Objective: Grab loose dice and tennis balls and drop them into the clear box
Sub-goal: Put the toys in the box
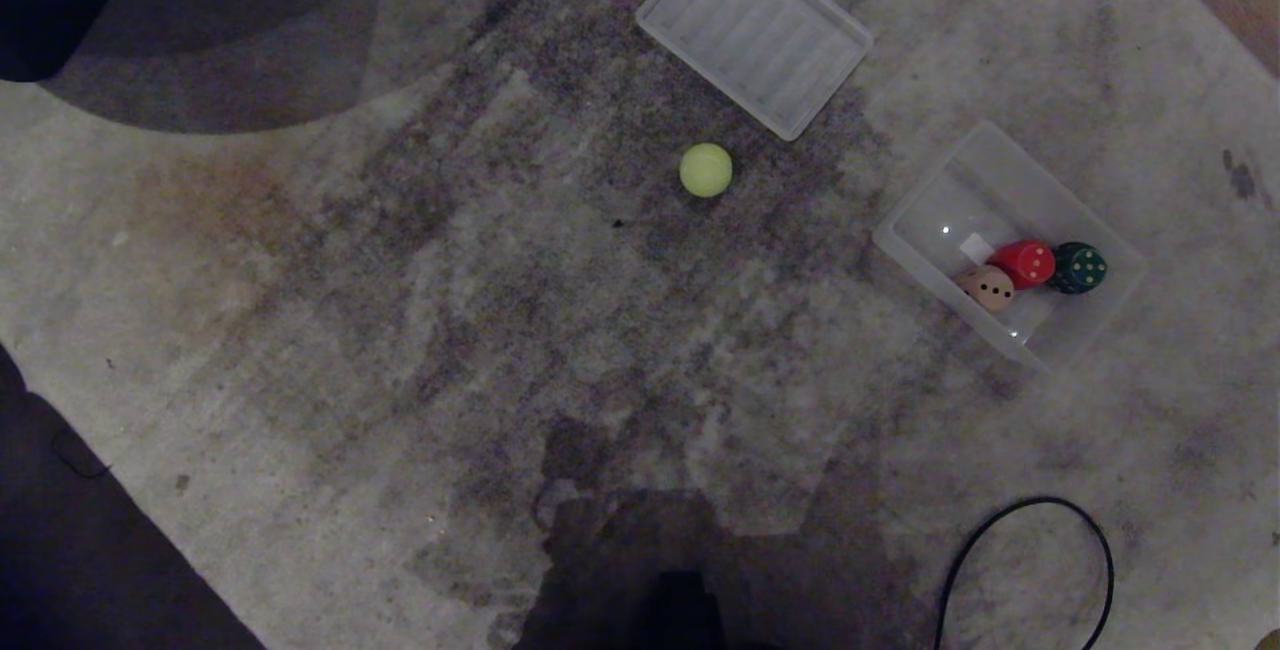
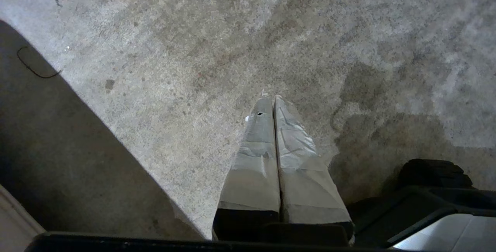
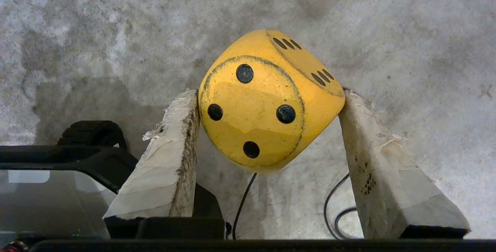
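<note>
Right tool (image 3: 267,108) sits closest to its wrist cam, clamped on the yellow die (image 3: 267,100): one tape-wrapped finger (image 3: 170,155) presses the die's four-pip side edge, the other finger (image 3: 383,166) touches the opposite corner. Die is tilted, four-pip face toward the cam, six-pip face angled away, held clear above the carpet (image 3: 97,31). Black cables (image 3: 244,197) trail on the carpet below it, w/ a dark part of the robot base beside them. Corner of clear plastic just shows at the far edge of that view; can't tell which container.

Left tool (image 2: 274,99) is closed, its two taped fingers (image 2: 255,155) pressed flat together, nothing btwn them, hanging over bare mottled carpet.

Head view, near edge: black cable loop (image 1: 1030,570) on the right, no arm visible. Mid-distance right: clear box (image 1: 920,205) on the carpet, holding three dice bunched together at one end — peach die (image 1: 988,287), red die (image 1: 1025,262), dark green die (image 1: 1079,267) — touching or nearly so, plus a small white bit beside the red one. Further out, roughly centre: one tennis ball (image 1: 706,170) loose on the carpet, well apart from the box. Farthest: ribbed translucent tray (image 1: 753,30), near the ball but not touching.
</note>
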Tool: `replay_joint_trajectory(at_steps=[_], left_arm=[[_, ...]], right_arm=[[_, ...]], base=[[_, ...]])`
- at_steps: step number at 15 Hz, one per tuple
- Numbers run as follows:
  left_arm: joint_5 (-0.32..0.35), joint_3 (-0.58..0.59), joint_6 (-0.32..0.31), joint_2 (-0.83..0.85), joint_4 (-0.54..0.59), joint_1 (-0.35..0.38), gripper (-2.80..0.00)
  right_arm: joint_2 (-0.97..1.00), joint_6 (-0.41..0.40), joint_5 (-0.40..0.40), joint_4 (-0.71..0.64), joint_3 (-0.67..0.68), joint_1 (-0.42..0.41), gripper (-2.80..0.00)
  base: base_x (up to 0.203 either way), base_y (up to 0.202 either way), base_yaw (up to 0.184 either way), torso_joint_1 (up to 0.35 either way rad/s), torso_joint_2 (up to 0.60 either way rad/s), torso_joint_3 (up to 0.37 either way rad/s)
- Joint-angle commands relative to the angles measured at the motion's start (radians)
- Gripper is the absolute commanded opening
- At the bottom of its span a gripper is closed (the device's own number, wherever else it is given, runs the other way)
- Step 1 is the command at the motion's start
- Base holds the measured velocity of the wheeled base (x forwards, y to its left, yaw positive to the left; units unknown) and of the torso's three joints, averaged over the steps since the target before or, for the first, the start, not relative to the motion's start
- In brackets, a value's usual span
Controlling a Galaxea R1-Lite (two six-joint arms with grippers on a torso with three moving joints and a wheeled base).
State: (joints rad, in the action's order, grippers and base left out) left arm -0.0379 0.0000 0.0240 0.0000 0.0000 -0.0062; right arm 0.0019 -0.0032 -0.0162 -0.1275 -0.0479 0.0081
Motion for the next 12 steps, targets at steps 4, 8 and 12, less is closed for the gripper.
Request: replay_joint_trajectory(at_steps=[4, 8, 12], left_arm=[[0.001, 0.002, -0.003, 0.002, 0.002, 0.0, -2.8], [0.006, 0.002, -0.006, 0.002, 0.0, 0.0, -2.8], [0.003, 0.002, -0.003, 0.002, 0.002, 0.0, -2.8]], right_arm=[[0.0, 0.0, -0.001, 0.0, 0.0, 0.0, -2.8], [0.0, 0.002, -0.001, 0.0, 0.0, 0.0, -2.8], [0.0, 0.0, -0.001, -0.001, 0.0, 0.0, -2.8]], base=[[0.0, 0.0, 0.0, 0.0, 0.0, 0.0], [0.0, 0.0, 0.0, 0.0, 0.0, 0.0], [0.0, 0.0, 0.0, 0.0, 0.0, 0.0]])
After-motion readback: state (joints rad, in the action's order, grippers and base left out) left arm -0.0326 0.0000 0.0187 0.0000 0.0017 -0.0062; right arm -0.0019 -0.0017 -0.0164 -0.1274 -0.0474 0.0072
